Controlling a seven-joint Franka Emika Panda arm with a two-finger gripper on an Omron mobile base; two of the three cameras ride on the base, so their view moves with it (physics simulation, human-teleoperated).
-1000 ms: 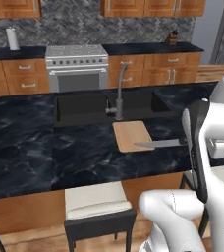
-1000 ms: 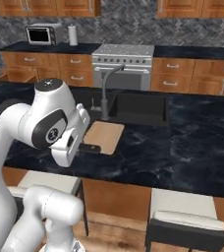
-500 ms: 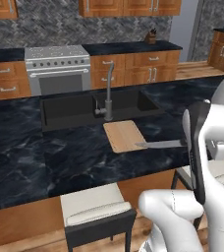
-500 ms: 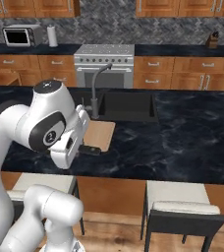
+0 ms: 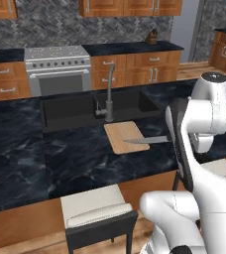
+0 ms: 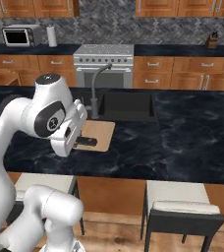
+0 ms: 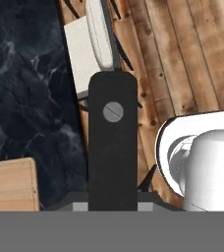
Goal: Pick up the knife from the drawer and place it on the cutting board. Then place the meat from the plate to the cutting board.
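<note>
My gripper (image 7: 112,204) is shut on the dark handle of the knife (image 7: 112,147), which rises up the middle of the hand view. The grey blade (image 5: 147,141) reaches left from behind my arm, its tip over the middle of the cutting board (image 5: 122,135). That light tan board (image 6: 100,133) lies on the black counter just in front of the faucet, and its corner (image 7: 11,184) sits at the lower left of the hand view. From the right side, the knife's handle (image 6: 87,141) pokes out past my hand above the board. The plate and meat are out of view.
A dark sink (image 5: 85,106) with a grey faucet (image 5: 109,94) lies behind the board. The black marble island counter (image 5: 45,158) has cushioned stools (image 5: 97,208) along its near edge. A steel stove (image 6: 104,61) and wooden cabinets line the back wall.
The whole picture has shifted as the base drove, so the stove and back wall sit differently. The arm has shifted, with the knife now further over the board.
</note>
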